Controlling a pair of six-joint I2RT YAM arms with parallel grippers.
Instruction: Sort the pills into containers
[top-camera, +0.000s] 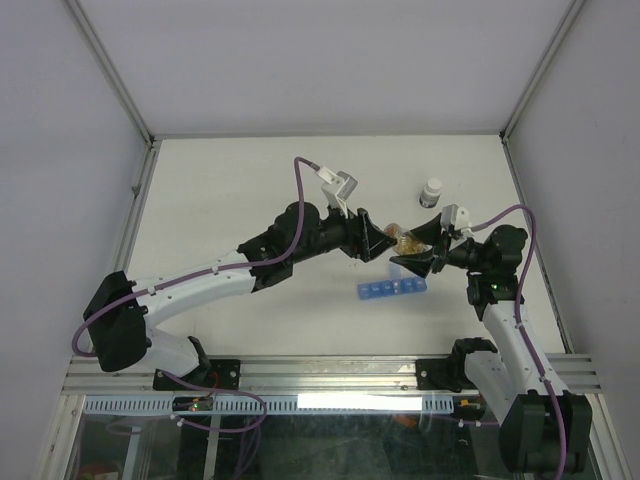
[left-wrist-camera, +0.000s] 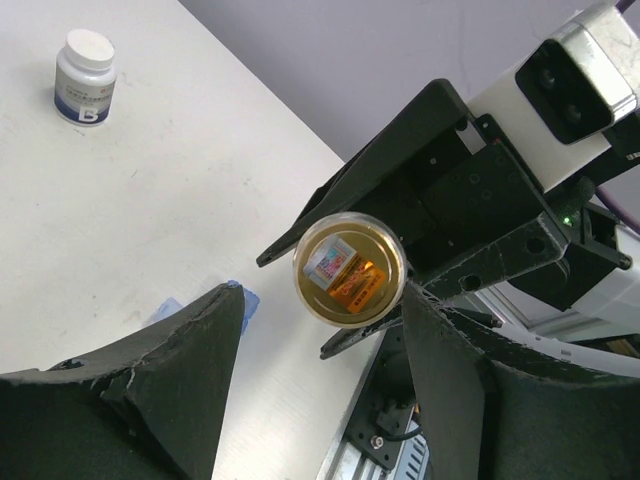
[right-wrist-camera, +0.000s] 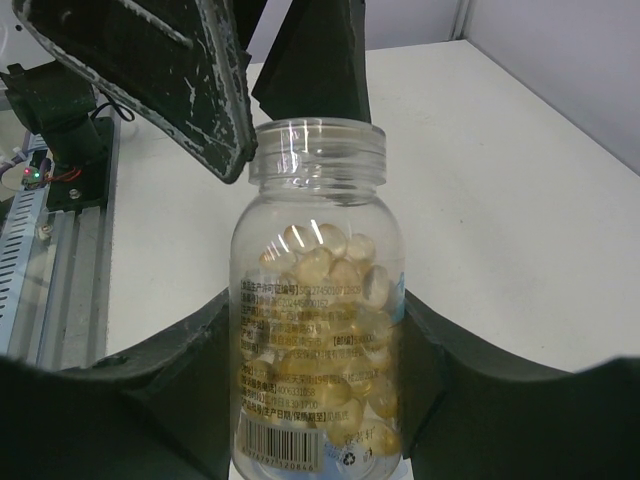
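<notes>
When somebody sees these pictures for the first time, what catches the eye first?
First, the capped clear bottle of amber capsules, gripped by the right gripper above the middle of the table. The left gripper faces its mouth, jaws apart. Close by lies the blue pill organizer; a white-capped bottle stands farther back.

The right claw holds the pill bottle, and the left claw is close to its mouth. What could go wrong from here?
The pill bottle has its clear cap on and lies about sideways in the right claw; once the cap is off, a nudge from the left claw at its neck could spill many pills at once.
The organizer is narrow and seems not straight under the mouth, so pills may land on the table.
</notes>
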